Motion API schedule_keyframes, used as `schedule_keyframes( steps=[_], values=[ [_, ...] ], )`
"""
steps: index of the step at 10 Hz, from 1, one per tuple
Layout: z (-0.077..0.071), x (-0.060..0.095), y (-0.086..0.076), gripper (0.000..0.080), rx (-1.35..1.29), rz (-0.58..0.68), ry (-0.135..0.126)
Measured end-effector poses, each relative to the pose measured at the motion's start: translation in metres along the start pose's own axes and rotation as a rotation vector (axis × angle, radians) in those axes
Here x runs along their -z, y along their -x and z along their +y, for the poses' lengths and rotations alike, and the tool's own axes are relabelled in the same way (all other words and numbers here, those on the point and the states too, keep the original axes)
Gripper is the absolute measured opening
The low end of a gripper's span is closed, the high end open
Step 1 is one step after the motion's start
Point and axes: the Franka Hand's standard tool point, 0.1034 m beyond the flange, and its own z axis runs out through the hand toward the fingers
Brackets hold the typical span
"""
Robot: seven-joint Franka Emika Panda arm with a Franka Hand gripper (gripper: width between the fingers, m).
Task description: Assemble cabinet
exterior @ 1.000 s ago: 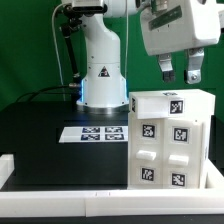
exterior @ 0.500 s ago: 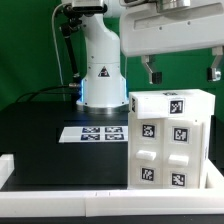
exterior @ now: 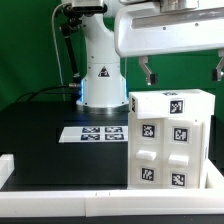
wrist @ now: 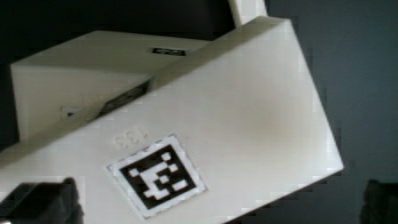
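The white cabinet (exterior: 171, 140) stands on the black table at the exterior view's right, with several black-and-white tags on its front blocks and one on its top. My gripper (exterior: 183, 71) hangs above the cabinet's top, its two fingers (exterior: 147, 72) spread wide apart, holding nothing. In the wrist view the cabinet's top panel (wrist: 196, 110) fills the frame with its tag (wrist: 160, 178), and my dark fingertips (wrist: 39, 203) show at either side of it.
The marker board (exterior: 96, 133) lies flat on the black table in front of the robot base (exterior: 100, 70). A white ledge (exterior: 60, 200) runs along the table's near edge and a low white rim (exterior: 8, 168) on the exterior view's left.
My gripper has turned above the cabinet: its fingers stood wide apart a second ago and still stand wide apart, spanning the cabinet's top. The cabinet has not moved.
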Motion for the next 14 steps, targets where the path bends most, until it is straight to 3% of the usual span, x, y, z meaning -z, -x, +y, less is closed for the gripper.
schedule_keyframes(
  steps=[3, 6, 11, 14],
  values=[
    [0.006, -0.001, -0.004, 0.0797, 0.504, 0.030, 0.025],
    [0.005, -0.008, 0.001, 0.0797, 0.877, -0.049, 0.072],
    [0.013, -0.007, -0.002, 0.0797, 1.296, -0.068, 0.076],
    [0.017, -0.009, 0.000, 0.0797, 1.628, -0.110, 0.103]
  ],
)
